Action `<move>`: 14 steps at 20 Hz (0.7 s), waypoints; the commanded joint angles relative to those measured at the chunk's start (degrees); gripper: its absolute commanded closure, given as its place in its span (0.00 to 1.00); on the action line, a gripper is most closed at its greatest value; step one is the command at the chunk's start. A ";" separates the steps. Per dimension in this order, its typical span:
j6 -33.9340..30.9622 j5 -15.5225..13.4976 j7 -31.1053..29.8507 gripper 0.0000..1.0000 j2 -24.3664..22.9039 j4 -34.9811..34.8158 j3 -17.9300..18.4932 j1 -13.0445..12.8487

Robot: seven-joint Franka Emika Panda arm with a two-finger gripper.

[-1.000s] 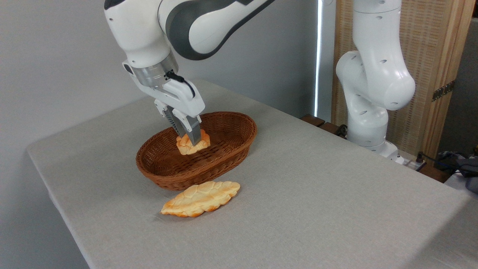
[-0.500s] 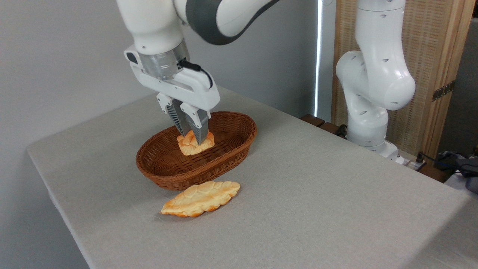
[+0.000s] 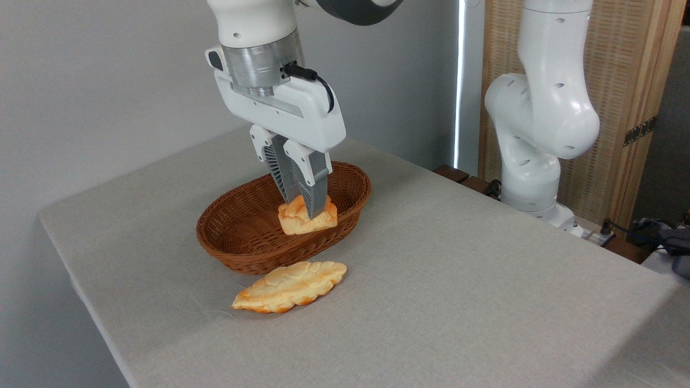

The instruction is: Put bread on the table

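Observation:
The bread (image 3: 307,220), a small golden-orange knotted bun, hangs in my gripper (image 3: 304,207), whose two grey fingers are shut on it. It is lifted above the right half of the brown wicker basket (image 3: 237,245), near the basket's front-right rim. The table (image 3: 458,280), covered in light grey-beige cloth, spreads out below and to the right.
A long flat pale leaf-shaped loaf (image 3: 291,285) lies on the cloth just in front of the basket. The arm's white base (image 3: 533,161) stands at the table's far right edge. A wooden screen (image 3: 620,81) is behind it.
My gripper has carried the bun up and to the right, from the middle of the basket toward its right rim. The wrist has turned more upright.

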 commanded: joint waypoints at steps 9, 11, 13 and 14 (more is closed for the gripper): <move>-1.46 3.57 3.20 0.00 -1.73 2.46 4.93 -0.27; -1.46 3.14 3.20 0.00 -1.73 2.90 5.82 -0.36; -1.46 3.13 3.20 0.00 -1.73 3.07 5.64 -0.36; -1.46 3.13 3.20 0.00 -1.73 3.07 5.56 -0.36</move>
